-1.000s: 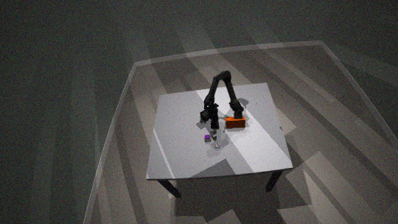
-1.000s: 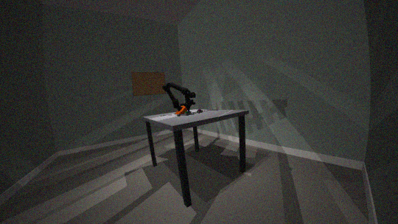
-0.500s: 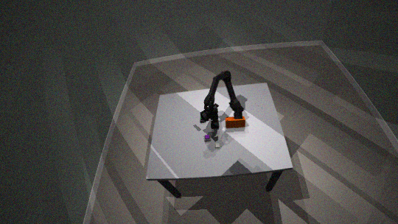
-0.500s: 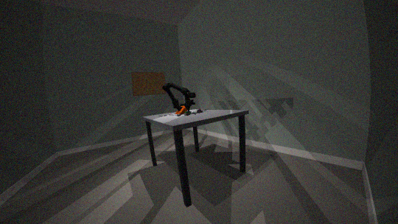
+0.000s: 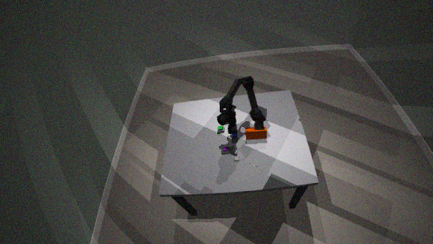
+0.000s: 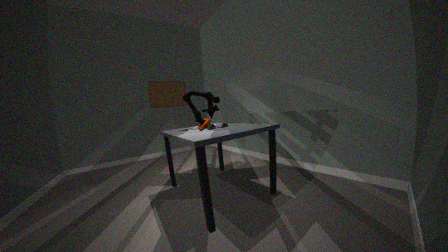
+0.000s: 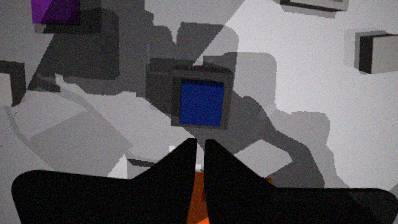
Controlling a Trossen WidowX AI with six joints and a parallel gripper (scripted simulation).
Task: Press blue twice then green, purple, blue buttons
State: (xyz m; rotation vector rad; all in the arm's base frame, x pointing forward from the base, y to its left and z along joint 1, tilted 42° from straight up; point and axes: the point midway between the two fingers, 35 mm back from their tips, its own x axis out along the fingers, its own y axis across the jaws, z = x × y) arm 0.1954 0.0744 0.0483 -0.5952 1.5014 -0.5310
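With its two black fingers drawn together to a thin slit and nothing between them, the gripper is closed and points down at the table. Seen from the wrist, the fingertips sit just short of the blue button, apart from it, with bare table surface showing between tips and button. The blue button is a square cap set in a dark grey housing, directly ahead of the fingertips. Up and to the left of the blue button, at the frame corner, lies the purple button, partly cut off. Up and to the right of the blue button stands a grey block, well apart from it. From the top view, the green button lies just left of the gripper, and the purple button lies nearer the table's front edge. An orange block sits to the right of the blue button.
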